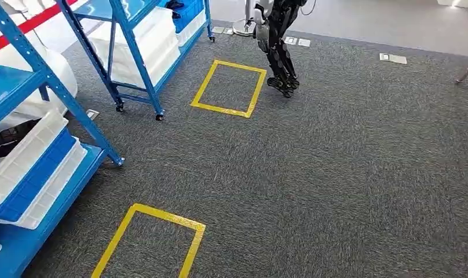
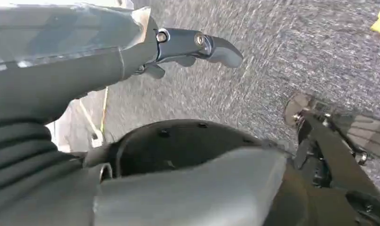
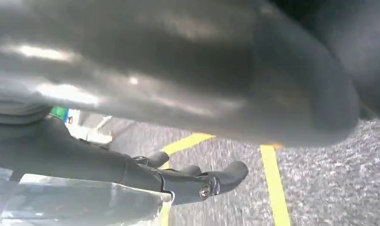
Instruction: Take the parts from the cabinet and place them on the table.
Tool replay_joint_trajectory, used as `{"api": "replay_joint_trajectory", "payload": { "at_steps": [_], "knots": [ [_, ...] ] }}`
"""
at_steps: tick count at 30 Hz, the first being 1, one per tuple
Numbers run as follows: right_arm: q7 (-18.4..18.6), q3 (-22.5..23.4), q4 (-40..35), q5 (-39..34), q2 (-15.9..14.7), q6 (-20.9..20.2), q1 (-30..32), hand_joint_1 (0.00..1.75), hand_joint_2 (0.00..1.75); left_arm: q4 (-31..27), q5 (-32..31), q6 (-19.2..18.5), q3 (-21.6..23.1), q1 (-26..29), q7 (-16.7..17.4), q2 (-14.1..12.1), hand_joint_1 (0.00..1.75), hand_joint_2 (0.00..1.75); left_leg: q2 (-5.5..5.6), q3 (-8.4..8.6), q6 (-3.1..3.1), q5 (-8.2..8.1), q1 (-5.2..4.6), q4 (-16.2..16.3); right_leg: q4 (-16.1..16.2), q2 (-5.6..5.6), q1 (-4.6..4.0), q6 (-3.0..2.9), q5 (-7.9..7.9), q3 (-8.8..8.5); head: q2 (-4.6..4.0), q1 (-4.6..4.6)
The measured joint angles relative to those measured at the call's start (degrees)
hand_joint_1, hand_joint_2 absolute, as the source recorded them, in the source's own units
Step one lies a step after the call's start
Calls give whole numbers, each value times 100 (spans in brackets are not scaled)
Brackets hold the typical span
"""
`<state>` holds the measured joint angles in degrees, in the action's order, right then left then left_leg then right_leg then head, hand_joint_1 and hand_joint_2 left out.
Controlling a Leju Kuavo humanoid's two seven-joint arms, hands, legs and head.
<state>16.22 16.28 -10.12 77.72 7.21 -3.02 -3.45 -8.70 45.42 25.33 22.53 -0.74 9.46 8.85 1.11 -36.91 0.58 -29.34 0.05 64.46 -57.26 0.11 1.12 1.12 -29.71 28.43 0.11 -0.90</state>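
Grey carpet (image 1: pixel 336 174) covers the floor. Near left: a blue shelving cabinet (image 1: pixel 43 78), with stacked white and blue part trays (image 1: pixel 29 168) on its lower shelf. Far left: a second blue cabinet on castors (image 1: pixel 133 52), holding white bins (image 1: pixel 147 40). Two yellow tape rectangles are on the carpet, one near (image 1: pixel 147 240), one farther off (image 1: pixel 229 87). Just right of the far rectangle stand the black legs of another humanoid robot (image 1: pixel 281 49).

Left hand (image 2: pixel 188 47): fingers stretched out straight over the carpet, nothing in them. Right hand (image 3: pixel 197 181): fingers extended above a yellow line, nothing held. The parts themselves cannot be made out inside the trays.
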Motion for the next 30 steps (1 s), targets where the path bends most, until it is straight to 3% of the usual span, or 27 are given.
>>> {"api": "replay_joint_trajectory", "payload": {
  "at_steps": [2,3,4,5,6,7,8,9,10,12,13,14,15,17,18,19,20,22,23,24,25,27,28,29,30],
  "knots": [
    [13,41,2,-26,-4,4,30,0,0,0,81,-76,-72,17,-56,2,0,175,-82,-432,-23,-401,8,906,-2,-170,-41,-58,-18,9,0,4],
    [20,55,2,-37,-4,9,31,0,0,0,104,-96,-102,25,-76,0,0,175,-92,-548,-25,-449,8,1141,-3,-245,-49,-63,-21,12,0,4],
    [22,63,2,-59,-2,22,26,0,0,0,138,-109,-131,34,-96,0,0,175,-97,-531,-18,-361,8,1114,-3,-325,-59,-72,-28,12,0,7],
    [22,77,2,-76,-2,24,21,0,0,0,164,-129,-157,39,-116,0,0,175,-101,-401,-3,-197,8,865,-3,-387,-68,-85,-38,9,0,2],
    [28,96,2,-92,4,28,19,0,0,0,194,-144,-181,43,-142,0,0,175,-146,-109,26,68,3,353,-2,-462,-73,-97,-50,-23,0,4],
    [31,116,0,-98,13,37,17,0,0,0,218,-153,-207,46,-157,-4,0,175,-311,191,69,271,-13,-167,-1,-515,-80,-111,-61,-51,0,4],
    [35,136,0,-107,17,44,18,0,0,0,236,-159,-238,45,-170,-7,0,175,-654,382,110,263,-56,-531,2,-549,-97,-100,-80,-70,0,2],
    [37,142,2,-107,24,44,20,0,0,0,238,-161,-251,44,-175,-7,0,175,-708,408,129,239,-118,-575,-19,-584,-156,-73,-100,-52,0,9],
    [39,149,0,-107,24,46,17,0,0,0,242,-168,-271,48,-192,-7,0,175,-583,376,154,248,-121,-574,-9,-652,-151,-59,-107,-69,0,13],
    [42,157,0,-109,35,48,10,0,0,0,251,-194,-297,50,-212,-7,0,175,-445,338,186,263,-146,-584,24,-785,-138,-31,-113,-91,0,15],
    [42,162,-9,-111,44,57,0,0,0,-2,253,-203,-319,49,-232,-4,0,175,-355,392,243,325,-72,-679,-14,-762,-160,10,-156,-108,0,9],
    [42,175,-9,-125,39,63,-3,0,0,-4,269,-214,-330,43,-251,7,0,175,-298,408,263,351,-63,-713,-152,-394,-114,27,-229,-41,0,31],
    [42,190,-7,-140,39,81,7,0,0,-4,273,-249,-339,26,-282,7,0,175,-236,403,304,372,-46,-714,-486,-163,-104,-5,-415,111,0,37],
    [31,205,-7,-168,35,107,28,0,0,-4,290,-288,-367,20,-327,7,0,175,-59,384,314,375,-44,-713,-1426,-49,-87,-37,-800,563,0,46],
    [0,223,-7,-186,33,114,27,0,0,-4,297,-312,-376,22,-339,7,0,175,27,382,316,380,-44,-711,-1766,-45,-84,-15,-877,731,0,50],
    [0,236,-7,-183,33,118,7,0,0,-4,299,-319,-387,21,-345,7,0,175,110,389,313,382,-39,-709,-1822,-44,-74,28,-841,763,0,50],
    [0,245,-7,-186,28,122,-3,0,0,-4,299,-327,-398,18,-350,7,0,175,192,399,307,385,-33,-703,-1611,-40,-50,93,-704,668,0,50],
    [2,275,-7,-194,13,125,-2,0,0,-4,299,-358,-411,5,-360,7,0,175,382,416,268,385,-4,-680,-613,46,17,248,-236,215,0,48],
    [4,286,-7,-201,11,127,15,0,0,-4,299,-371,-417,0,-365,7,0,175,457,392,234,381,0,-654,-186,287,69,302,-74,44,0,59],
    [4,293,-2,-214,22,127,34,0,0,-4,295,-378,-422,-7,-369,0,0,175,524,345,183,369,-41,-587,-77,476,65,265,-100,46,0,87],
    [6,301,-2,-214,18,138,34,0,0,-4,293,-382,-426,-9,-382,-2,0,175,557,304,156,386,-36,-590,-78,389,66,180,-77,70,0,74],
    [24,323,-2,-214,9,157,26,0,0,-2,293,-382,-433,-3,-409,-7,0,175,658,291,73,439,-10,-652,-86,297,15,89,-56,20,0,57],
    [24,326,-2,-214,18,171,26,0,0,-2,295,-380,-435,-2,-415,-15,0,175,703,260,49,447,-6,-629,-60,226,70,36,-22,33,0,50],
    [24,328,-6,-214,18,186,16,0,0,-2,301,-380,-439,-3,-424,-20,0,175,442,243,37,381,-18,-559,-54,166,61,14,-10,29,0,46],
    [22,330,-4,-216,24,197,24,0,0,-2,310,-354,-441,-8,-450,-15,0,175,138,139,11,175,-37,-290,-54,101,51,-21,-5,32,0,-29]
  ]
}}
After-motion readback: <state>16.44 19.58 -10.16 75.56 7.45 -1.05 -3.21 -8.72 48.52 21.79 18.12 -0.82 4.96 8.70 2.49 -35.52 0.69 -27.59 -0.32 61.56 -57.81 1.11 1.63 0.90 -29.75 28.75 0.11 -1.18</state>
